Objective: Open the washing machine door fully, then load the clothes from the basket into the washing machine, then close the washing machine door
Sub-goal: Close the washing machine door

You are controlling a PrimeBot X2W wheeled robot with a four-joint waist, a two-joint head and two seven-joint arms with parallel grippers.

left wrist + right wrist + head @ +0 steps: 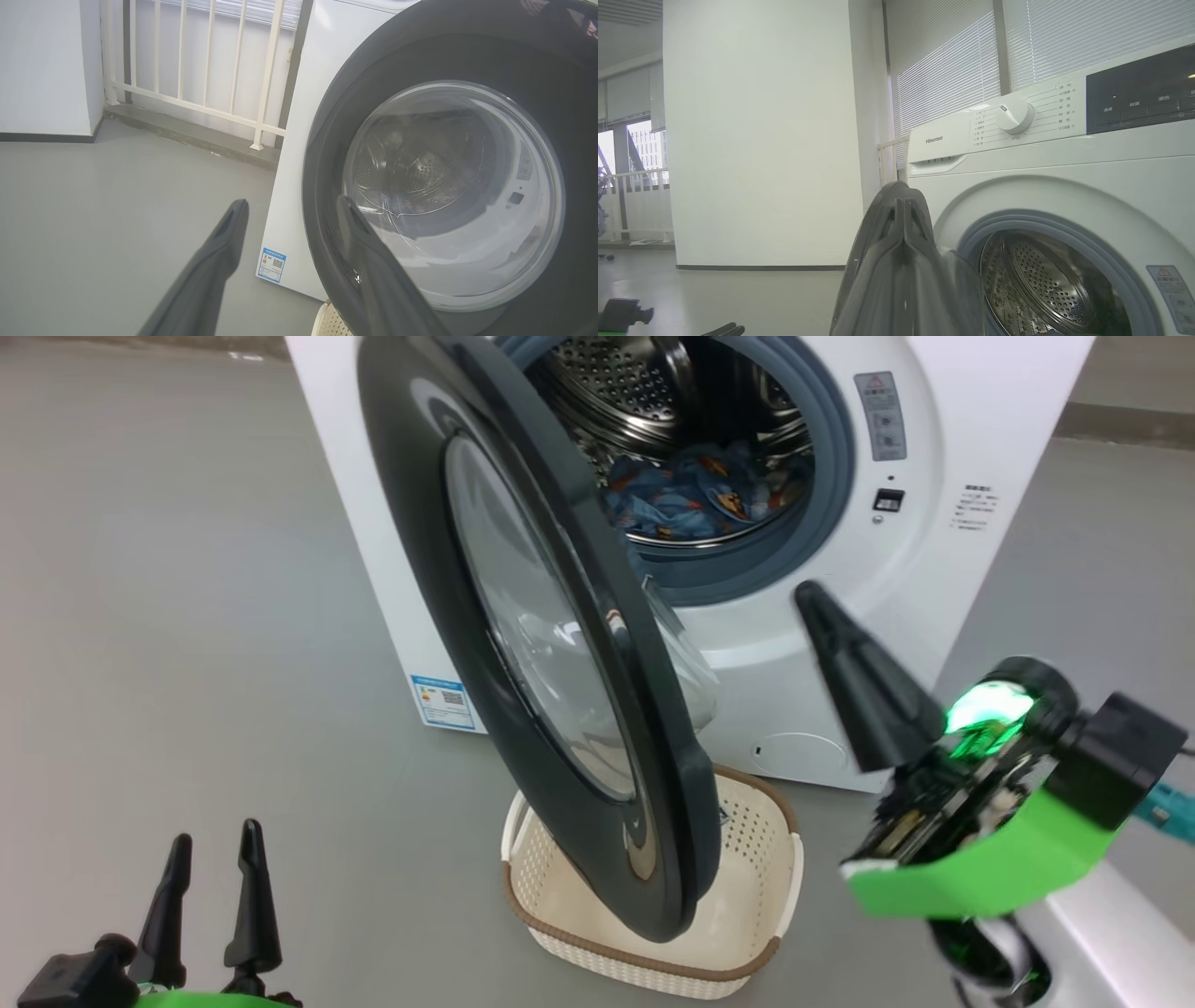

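The washing machine (pixel 934 569) stands at the top with its door (pixel 541 616) swung out toward me, about half open. Blue bear-print clothes (pixel 695 495) lie inside the steel drum. The basket (pixel 758 831) sits on the floor under the door's lower edge, and what shows of its inside holds nothing. My right gripper (pixel 810 599) is shut and empty, raised to the right of the door, fingertips pointing at the machine's front below the opening. My left gripper (pixel 210 859) is open and empty at the lower left, well short of the door. In the left wrist view my left gripper (pixel 289 207) faces the door's (pixel 434 186) outer side. In the right wrist view my right gripper (pixel 903 192) points past the machine (pixel 1064 158).
Grey floor spreads to the left of the machine. A white railing (pixel 196 70) and a low ledge run behind it, with a white wall (pixel 756 140) to the left. The basket's corner (pixel 331 322) shows below the door.
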